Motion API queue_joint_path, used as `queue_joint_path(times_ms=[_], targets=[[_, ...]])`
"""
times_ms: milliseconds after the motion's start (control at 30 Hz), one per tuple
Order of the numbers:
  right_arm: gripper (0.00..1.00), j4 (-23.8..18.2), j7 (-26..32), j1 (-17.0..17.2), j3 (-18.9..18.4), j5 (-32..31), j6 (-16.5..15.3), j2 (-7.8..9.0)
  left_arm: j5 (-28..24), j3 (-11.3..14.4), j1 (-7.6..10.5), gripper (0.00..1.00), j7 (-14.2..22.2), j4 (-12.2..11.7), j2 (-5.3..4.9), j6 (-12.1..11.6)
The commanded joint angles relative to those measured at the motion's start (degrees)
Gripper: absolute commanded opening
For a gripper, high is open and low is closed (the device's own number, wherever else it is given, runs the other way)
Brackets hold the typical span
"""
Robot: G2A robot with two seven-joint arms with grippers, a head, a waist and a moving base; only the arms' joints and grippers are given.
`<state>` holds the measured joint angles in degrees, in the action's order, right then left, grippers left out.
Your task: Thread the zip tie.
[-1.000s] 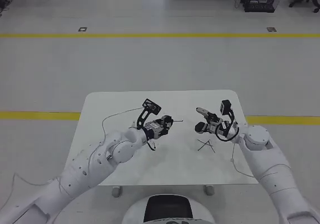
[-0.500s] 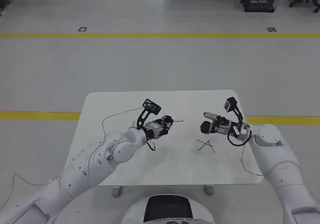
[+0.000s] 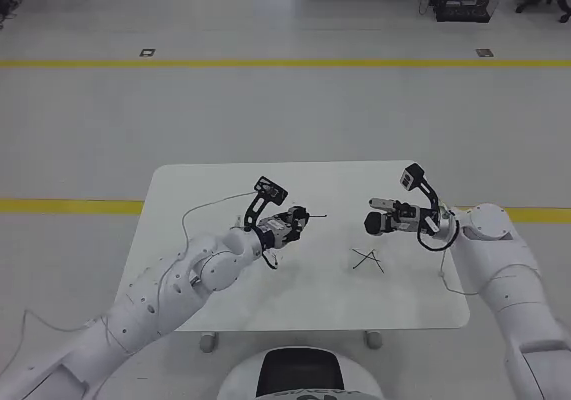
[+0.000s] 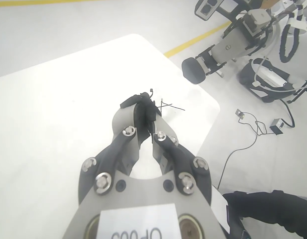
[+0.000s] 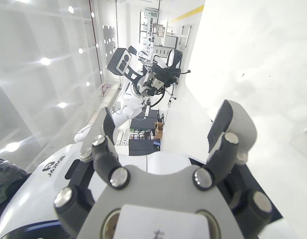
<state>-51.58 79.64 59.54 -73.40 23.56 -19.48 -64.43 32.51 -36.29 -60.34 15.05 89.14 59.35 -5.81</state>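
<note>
Hiding most of zip tie (image 4: 149, 101): left tool (image 4: 143, 106)

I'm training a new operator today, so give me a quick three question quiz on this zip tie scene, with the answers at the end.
1. True or false: the right end effector is open and empty.
2. What pinches the held zip tie? A) the left end effector B) the right end effector C) nothing
3. Fill in: the loose zip ties lie crossed on the ____.
Key: 1 true; 2 A; 3 table.
</note>
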Motion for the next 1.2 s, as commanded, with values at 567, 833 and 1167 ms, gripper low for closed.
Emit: queue_joint_path(times_ms=[567,833,1167], targets=[[1.0,0.0,0.0,0.0,0.0,0.0,0.0,0.0,-39.4,-3.3,-0.73,0.0,4.9,-10.7,3.33,-3.2],[1.0,0.0,0.0,0.0,0.0,0.0,0.0,0.0,-42.1,-3.3,-1.55,0.0,5.4,-10.7,3.52,-4.0],[1.0,-1.1,0.0,-0.6,6.1,3.4,0.0,-1.52,-58.1,-4.3,-2.48,0.0,14.5,-16.4,4.82,-11.8]])
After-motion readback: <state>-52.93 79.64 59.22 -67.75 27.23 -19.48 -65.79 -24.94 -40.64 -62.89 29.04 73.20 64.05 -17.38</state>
